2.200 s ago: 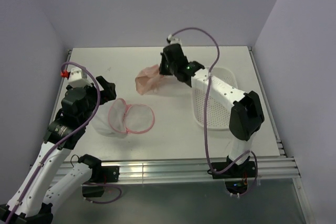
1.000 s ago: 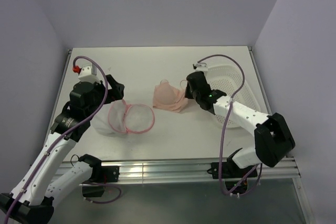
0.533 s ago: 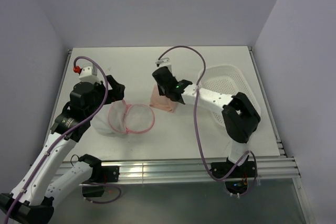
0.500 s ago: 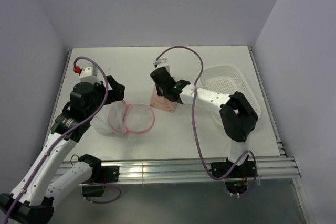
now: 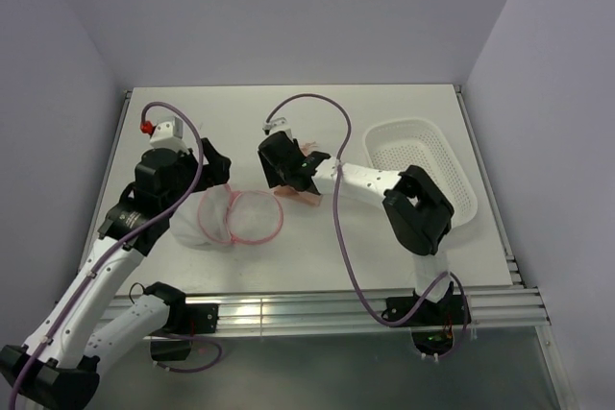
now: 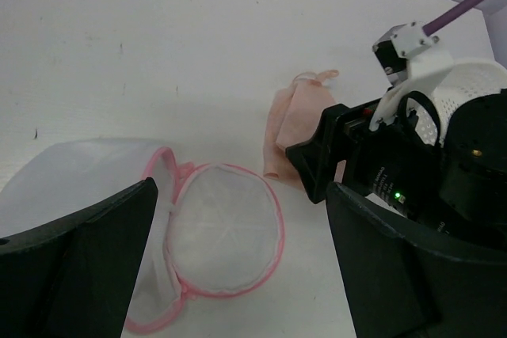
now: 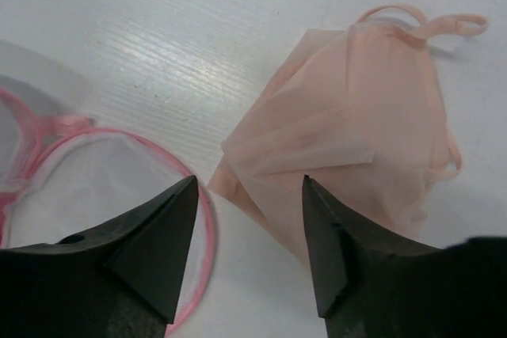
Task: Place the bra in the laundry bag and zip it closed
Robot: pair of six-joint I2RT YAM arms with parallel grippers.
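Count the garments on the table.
1. The bra lies on the table just right of the open laundry bag, below the open right gripper. Nothing shows in the bag or the basket; the right arm may hide a little.

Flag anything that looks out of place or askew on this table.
The bra lies folded over and rumpled on the table, just beside the laundry bag rather than in it. The bag is unzipped, its two halves splayed open. The right gripper hangs open over the bra's edge. Nothing looks spilled or damaged.
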